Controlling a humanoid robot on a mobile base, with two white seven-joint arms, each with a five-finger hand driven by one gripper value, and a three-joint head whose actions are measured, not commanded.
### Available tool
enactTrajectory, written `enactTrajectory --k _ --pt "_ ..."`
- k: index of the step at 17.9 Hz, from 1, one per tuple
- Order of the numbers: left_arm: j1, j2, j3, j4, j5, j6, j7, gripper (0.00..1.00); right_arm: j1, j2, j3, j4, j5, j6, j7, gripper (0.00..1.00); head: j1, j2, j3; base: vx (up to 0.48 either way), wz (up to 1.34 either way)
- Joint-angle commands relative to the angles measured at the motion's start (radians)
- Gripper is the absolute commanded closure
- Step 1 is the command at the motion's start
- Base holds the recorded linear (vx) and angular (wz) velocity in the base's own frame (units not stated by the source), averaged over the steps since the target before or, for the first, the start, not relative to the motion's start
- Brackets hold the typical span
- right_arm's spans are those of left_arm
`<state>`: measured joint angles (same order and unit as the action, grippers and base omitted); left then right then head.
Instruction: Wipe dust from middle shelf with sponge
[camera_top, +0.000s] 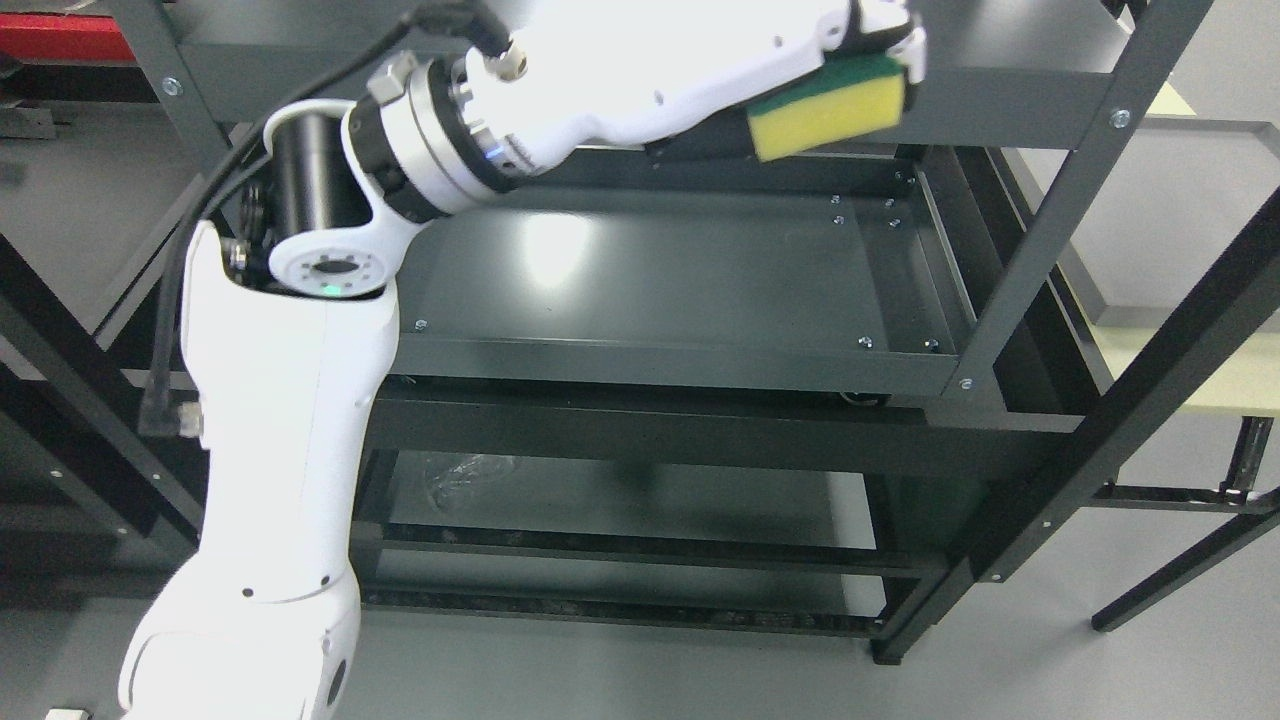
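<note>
Looks like a lab or workshop: dark bolted steel shelving (690, 360), bare grey floor (1100, 680), black metal frame legs (1180, 570), a pale worktable (1240, 385) off right, red equipment (60, 35) top left.

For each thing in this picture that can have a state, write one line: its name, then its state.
left hand: shut on the sponge, raised at the top shelf's front edge.
sponge: held, tilted, yellow side facing the camera, green pad on top, clear of the middle shelf.
middle shelf: bare, not touched by the sponge.
top shelf: only its front edge and part of its surface show.
right hand: not in view.
</note>
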<state>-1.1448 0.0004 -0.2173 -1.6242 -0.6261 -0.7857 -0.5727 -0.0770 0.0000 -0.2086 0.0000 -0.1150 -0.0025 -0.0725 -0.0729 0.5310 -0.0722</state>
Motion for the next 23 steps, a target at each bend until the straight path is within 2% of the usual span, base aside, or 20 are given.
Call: enactTrajectory --k 1,3,7,12,16,23 --pt "-0.269 0.017 -0.238 0.133 -0.144 0.022 -0.007 0.98 0.000 -0.017 0.000 -0.017 0.000 0.075 0.000 0.00 0.0000 0.000 0.000 0.020 0.00" --pt "-0.285 0.017 -0.249 0.206 -0.239 0.023 -0.007 0.98 0.000 -0.017 0.000 -0.017 0.000 0.073 0.000 0.00 0.0000 0.000 0.000 0.000 0.00" --pt "-0.277 0.017 -0.274 0.276 -0.329 0.011 -0.006 0.98 0.000 -0.017 0.000 -0.017 0.000 0.073 0.000 0.00 0.0000 0.000 0.000 -0.002 -0.03" --pt "-0.164 0.017 -0.246 0.251 -0.411 0.000 -0.007 0.98 0.000 -0.017 0.000 -0.017 0.000 0.073 0.000 0.00 0.0000 0.000 0.000 0.000 0.00" --pt "-0.095 0.021 -0.200 0.190 -0.414 0.000 -0.007 0.98 0.000 -0.017 0.000 -0.017 0.000 0.073 0.000 0.00 0.0000 0.000 0.000 0.000 0.00" --pt "-0.061 0.154 -0.010 0.179 -0.402 0.000 -0.007 0.97 0.000 -0.017 0.000 -0.017 0.000 0.073 0.000 0.00 0.0000 0.000 0.000 0.000 0.00"
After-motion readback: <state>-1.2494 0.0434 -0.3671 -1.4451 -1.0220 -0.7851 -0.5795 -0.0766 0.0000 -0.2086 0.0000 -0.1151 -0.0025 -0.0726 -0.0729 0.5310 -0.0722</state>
